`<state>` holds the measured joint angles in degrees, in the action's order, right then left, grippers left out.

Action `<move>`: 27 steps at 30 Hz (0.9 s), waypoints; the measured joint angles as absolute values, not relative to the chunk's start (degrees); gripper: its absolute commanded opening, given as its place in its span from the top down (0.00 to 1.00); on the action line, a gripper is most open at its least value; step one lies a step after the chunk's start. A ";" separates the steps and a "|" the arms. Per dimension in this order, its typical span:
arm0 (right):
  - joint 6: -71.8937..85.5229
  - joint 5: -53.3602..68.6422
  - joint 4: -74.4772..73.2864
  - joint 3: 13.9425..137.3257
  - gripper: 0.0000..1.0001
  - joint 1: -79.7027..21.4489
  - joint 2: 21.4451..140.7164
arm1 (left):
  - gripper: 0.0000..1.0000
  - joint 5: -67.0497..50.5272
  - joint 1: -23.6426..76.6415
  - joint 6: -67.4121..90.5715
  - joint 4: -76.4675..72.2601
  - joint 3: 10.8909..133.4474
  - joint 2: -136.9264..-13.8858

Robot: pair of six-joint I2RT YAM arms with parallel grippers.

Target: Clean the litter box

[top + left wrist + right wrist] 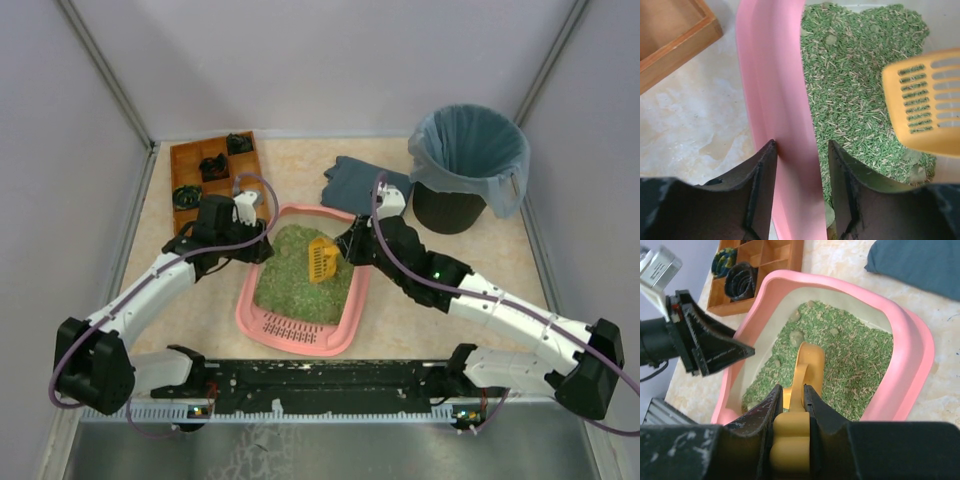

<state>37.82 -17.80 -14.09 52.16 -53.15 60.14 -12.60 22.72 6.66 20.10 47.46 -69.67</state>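
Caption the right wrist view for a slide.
Right hand holds a yellow litter scoop by its handle over green litter in the pink litter box.

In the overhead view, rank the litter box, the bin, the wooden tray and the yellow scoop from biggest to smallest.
Litter box
bin, close behind, and taller, so unsure
wooden tray, partly hidden
yellow scoop, smallest

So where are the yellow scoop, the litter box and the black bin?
yellow scoop (pixel 322 260), top view, on its slotted blade.
litter box (pixel 300 327), top view, on the slotted grille end.
black bin (pixel 450 212), top view, on its black side wall.
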 measured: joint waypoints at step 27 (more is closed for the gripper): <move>44.93 -8.86 -9.37 64.12 1.00 -47.79 88.40 | 0.56 -12.64 23.38 4.38 18.94 46.61 -69.54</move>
<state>44.93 -8.86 -9.37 64.12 -47.79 88.40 -12.64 23.38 4.38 18.94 46.61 -69.54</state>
